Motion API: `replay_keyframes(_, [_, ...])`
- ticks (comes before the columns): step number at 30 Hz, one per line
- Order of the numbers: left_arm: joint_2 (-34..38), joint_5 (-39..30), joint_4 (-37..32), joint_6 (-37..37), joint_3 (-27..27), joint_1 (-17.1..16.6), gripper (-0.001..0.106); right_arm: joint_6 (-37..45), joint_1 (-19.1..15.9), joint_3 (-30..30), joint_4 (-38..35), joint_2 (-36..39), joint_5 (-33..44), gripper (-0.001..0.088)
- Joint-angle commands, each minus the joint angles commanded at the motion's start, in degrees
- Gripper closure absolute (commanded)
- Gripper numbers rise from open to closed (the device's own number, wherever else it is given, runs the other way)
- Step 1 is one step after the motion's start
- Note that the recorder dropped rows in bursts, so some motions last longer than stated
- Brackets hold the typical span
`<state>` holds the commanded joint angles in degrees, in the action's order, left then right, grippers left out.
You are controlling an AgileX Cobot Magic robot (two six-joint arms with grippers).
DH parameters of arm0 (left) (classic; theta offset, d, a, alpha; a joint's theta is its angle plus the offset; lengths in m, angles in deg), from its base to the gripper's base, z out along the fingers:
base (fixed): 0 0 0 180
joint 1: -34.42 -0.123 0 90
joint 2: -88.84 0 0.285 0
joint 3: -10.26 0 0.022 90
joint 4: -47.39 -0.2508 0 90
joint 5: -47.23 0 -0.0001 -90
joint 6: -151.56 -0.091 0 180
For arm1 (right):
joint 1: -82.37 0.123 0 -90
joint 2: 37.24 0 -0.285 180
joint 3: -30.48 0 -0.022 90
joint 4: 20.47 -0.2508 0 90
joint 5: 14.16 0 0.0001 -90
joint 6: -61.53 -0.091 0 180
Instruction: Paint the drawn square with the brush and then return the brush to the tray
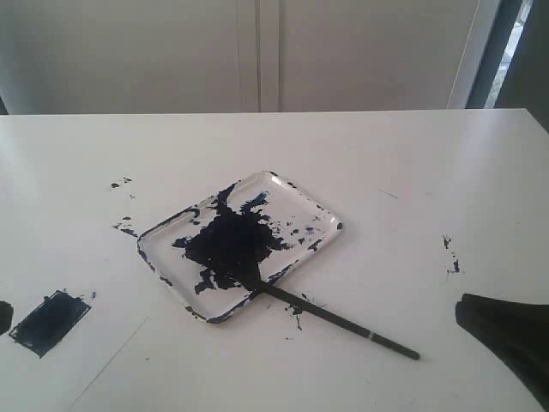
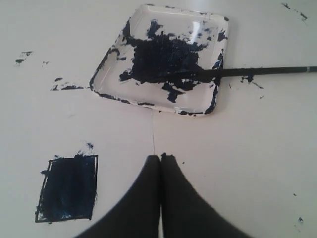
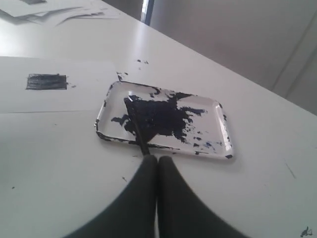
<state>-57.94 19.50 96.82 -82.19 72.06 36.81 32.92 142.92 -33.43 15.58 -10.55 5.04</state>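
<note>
Blue-black paint fills the drawn square (image 1: 49, 322) in the exterior view. The paintbrush (image 1: 343, 321) lies with its bristles in the white tray (image 1: 296, 206), and its handle slopes out over the rim onto the white counter (image 1: 412, 172).

From the left wrist, the left fingers (image 2: 160, 158) are pressed together and hold nothing. The square (image 2: 68, 187) lies near them, off to one side. The tray (image 2: 208, 29) is ahead of their tips, and the paintbrush (image 2: 257, 71) lies well apart from them.

From the right wrist, the right fingers (image 3: 157, 159) are likewise closed tight and empty. The paintbrush (image 3: 138, 136) runs from just ahead of their tips into the tray (image 3: 208, 124), and the square (image 3: 46, 81) lies far beyond.

The paintbrush looks light, stiff and thin. It would probably roll, and it is likely slick where paint has wet it. The best place to take it seems to be the bare handle lying outside the rim. The tray looks light too and could slide if nudged.
</note>
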Motion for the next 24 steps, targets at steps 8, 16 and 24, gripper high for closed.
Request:
replay_keyframes(8, [0.0,0.37,-0.32,-0.1,0.0,0.0,0.105,0.0,0.12,-0.85,-0.29,0.0,-0.43,0.0868])
replay_keyframes(16, [0.0,0.36,-0.32,-0.23,0.0,0.0,0.105,0.24,-4.19,-12.05,-18.86,-10.49,-1.79,0.0868])
replay_keyframes(24, [0.0,0.36,-0.32,-0.23,0.0,0.0,0.105,21.16,-21.62,-13.3,-34.18,-18.9,-7.94,0.0868])
